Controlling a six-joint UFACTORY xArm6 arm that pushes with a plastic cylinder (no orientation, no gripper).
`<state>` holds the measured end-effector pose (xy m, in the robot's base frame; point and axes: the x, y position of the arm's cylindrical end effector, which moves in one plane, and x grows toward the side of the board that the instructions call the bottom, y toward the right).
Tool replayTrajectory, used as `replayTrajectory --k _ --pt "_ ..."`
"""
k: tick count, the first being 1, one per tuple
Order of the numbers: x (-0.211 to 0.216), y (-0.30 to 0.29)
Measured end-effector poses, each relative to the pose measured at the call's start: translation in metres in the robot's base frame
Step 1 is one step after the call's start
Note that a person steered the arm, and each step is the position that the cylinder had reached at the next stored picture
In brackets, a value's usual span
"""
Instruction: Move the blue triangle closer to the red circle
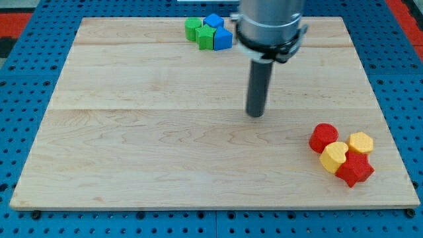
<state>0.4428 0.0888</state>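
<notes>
A red round block (324, 137) lies at the view's lower right. Two blue blocks lie at the view's top centre: one (213, 21) behind and one (223, 39) in front; their shapes are hard to make out. My tip (255, 115) rests on the board near the middle, below and right of the blue blocks and up-left of the red round block, touching none of them.
Two green blocks (193, 28) (205, 37) sit against the blue ones. Two yellow blocks (334, 157) (361, 143) and a red star-like block (355, 169) cluster by the red round one. The wooden board (132, 132) lies on a blue pegboard.
</notes>
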Motion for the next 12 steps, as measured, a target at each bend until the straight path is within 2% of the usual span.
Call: replayTrajectory --k 4,5,9,12 --pt "-0.199 0.003" --pt "-0.219 -0.011" --pt "-0.192 -0.091" --pt "-0.145 -0.148"
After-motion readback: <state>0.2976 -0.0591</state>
